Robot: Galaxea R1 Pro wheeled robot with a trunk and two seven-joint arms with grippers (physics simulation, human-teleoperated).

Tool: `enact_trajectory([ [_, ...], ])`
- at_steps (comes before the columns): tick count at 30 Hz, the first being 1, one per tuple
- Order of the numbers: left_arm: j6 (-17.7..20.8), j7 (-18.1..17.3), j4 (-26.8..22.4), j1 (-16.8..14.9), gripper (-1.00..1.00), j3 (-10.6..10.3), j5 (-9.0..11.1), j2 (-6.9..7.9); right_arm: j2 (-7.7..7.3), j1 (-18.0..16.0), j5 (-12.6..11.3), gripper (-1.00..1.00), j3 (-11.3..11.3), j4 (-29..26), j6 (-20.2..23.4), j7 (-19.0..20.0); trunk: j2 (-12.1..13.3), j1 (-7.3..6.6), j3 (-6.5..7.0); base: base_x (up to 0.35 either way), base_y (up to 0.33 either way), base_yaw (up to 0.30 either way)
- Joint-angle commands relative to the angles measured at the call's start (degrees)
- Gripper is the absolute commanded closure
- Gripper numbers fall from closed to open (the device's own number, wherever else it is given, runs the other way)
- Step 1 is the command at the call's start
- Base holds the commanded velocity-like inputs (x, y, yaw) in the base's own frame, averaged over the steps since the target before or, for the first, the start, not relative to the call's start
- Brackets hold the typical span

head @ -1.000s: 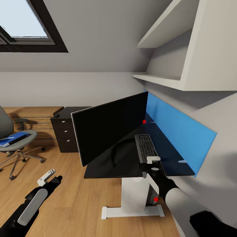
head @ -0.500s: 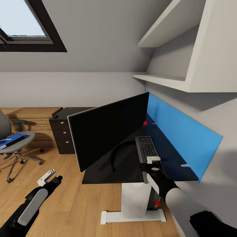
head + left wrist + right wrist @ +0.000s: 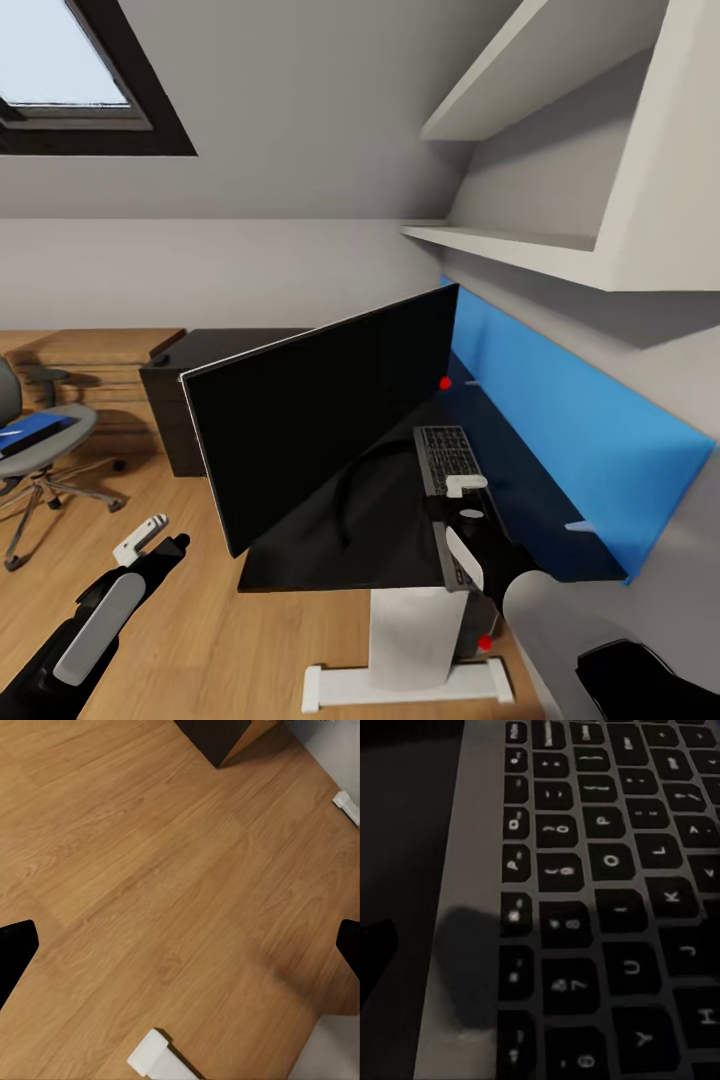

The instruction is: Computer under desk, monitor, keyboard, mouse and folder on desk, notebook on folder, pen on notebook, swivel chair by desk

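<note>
One right claw (image 3: 462, 497) sits low over the keyboard (image 3: 447, 458) on the desk (image 3: 330, 540); its opening is unclear.

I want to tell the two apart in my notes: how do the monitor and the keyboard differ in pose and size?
The monitor stands upright on the desk, while the keyboard lies flat on it. The monitor is much bigger; the keyboard is a slim strip beside it. The monitor's face is plain black, while the keyboard shows rows of keys. Both are dark.

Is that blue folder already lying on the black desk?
No, the folder lies on the seat of the swivel chair, off to the left of the desk.
</note>
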Motion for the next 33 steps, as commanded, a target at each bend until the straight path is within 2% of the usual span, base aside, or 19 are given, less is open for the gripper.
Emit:
enact_trajectory([
  [1, 0.1, 0.4, -0.1, 0.0, -1.0, -0.1, 0.3, 0.06, -0.05, 0.0, -0.5, -1.0, 0.5, -0.1, 0.3, -0.5, 0.0, 0.02, -0.06, 0.229, 0.0, 0.0],
  [10, 0.1, 0.4, -0.1, 0.0, -1.0, -0.1, 0.3, 0.12, -0.05, 0.0, -0.5, -1.0, 0.5, -0.1, 0.3, -0.5, 0.0, 0.02, -0.06, 0.238, 0.0, 0.0],
  [25, 0.1, 0.6, -0.1, 0.0, -1.0, -0.1, 0.0, 0.14, -0.05, 0.0, -0.5, -1.0, 0.4, -0.1, 0.3, -0.5, 0.0, 0.02, -0.06, 0.028, 0.0, 0.0],
  [31, 0.0, 0.7, -0.1, 0.0, -1.0, -0.1, -0.1, 0.15, -0.05, 0.0, -0.5, -1.0, 0.5, -0.1, 0.3, -0.5, -2.4, 1.34, -1.14, 0.0, 0.0, 0.0],
  [33, 0.0, 0.7, -0.1, 0.0, -1.0, -0.1, -0.1, 0.15, -0.05, 0.0, -0.5, -1.0, 0.5, -0.1, 0.3, -0.5, -2.4, 1.34, -1.14, 0.0, 0.0, 0.0],
])
